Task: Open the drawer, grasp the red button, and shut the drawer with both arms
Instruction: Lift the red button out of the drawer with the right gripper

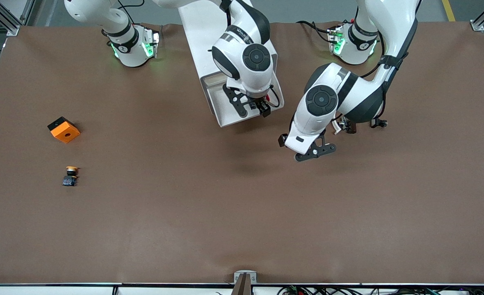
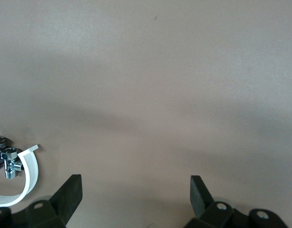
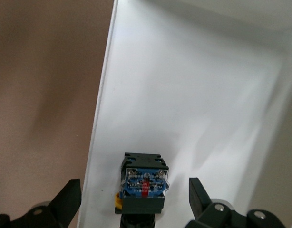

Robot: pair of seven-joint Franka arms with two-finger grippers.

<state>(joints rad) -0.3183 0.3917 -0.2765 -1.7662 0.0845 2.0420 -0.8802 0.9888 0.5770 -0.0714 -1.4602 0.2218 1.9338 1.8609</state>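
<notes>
The drawer (image 1: 220, 110) stands pulled out of the white cabinet (image 1: 197, 37), its white floor (image 3: 193, 95) bare but for the button. The button (image 3: 143, 183) lies in the drawer near one side wall, showing its black-and-blue body; its cap is partly hidden. My right gripper (image 1: 252, 108) hangs over the drawer, open, with its fingers either side of the button (image 3: 135, 194) and apart from it. My left gripper (image 1: 315, 152) hovers over bare table beside the drawer, toward the left arm's end. It is open with nothing between the fingers (image 2: 136, 190).
An orange cube with a hole (image 1: 64, 129) and a button with an orange-yellow cap (image 1: 70, 175) lie toward the right arm's end. A small metal fitting (image 2: 10, 161) and a white curved strip (image 2: 29, 173) lie on the table by the left arm.
</notes>
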